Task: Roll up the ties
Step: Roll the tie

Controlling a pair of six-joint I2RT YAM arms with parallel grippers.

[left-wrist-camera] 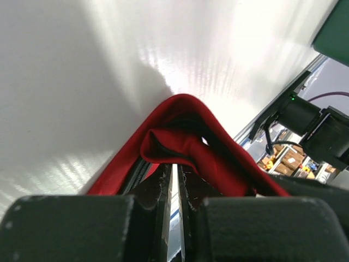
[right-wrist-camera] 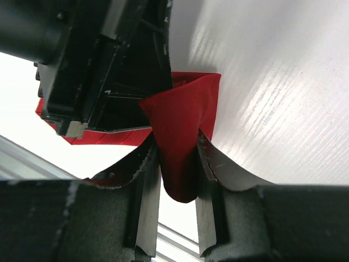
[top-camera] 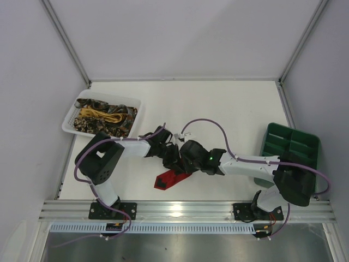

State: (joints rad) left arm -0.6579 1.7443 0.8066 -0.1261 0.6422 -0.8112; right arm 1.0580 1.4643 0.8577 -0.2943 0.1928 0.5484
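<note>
A plain red tie (top-camera: 169, 179) lies near the table's front middle, its pointed end toward the front edge. Both grippers meet over its upper part. My left gripper (top-camera: 170, 154) is nearly closed at a folded loop of the red tie (left-wrist-camera: 207, 158), its fingertips (left-wrist-camera: 163, 180) pressed into the fabric. My right gripper (top-camera: 183, 159) is shut on a fold of the red tie (right-wrist-camera: 185, 109), which hangs between its fingers (right-wrist-camera: 148, 164). The rolled part is hidden under the grippers in the top view. Brown-gold and yellow ties (top-camera: 103, 115) lie heaped in the basket.
The white mesh basket (top-camera: 70, 121) stands at the back left. The green compartment tray (top-camera: 272, 143) stands at the right edge. An aluminium rail (top-camera: 185, 207) runs along the front. The left gripper's black body (right-wrist-camera: 103, 60) sits close to my right fingers.
</note>
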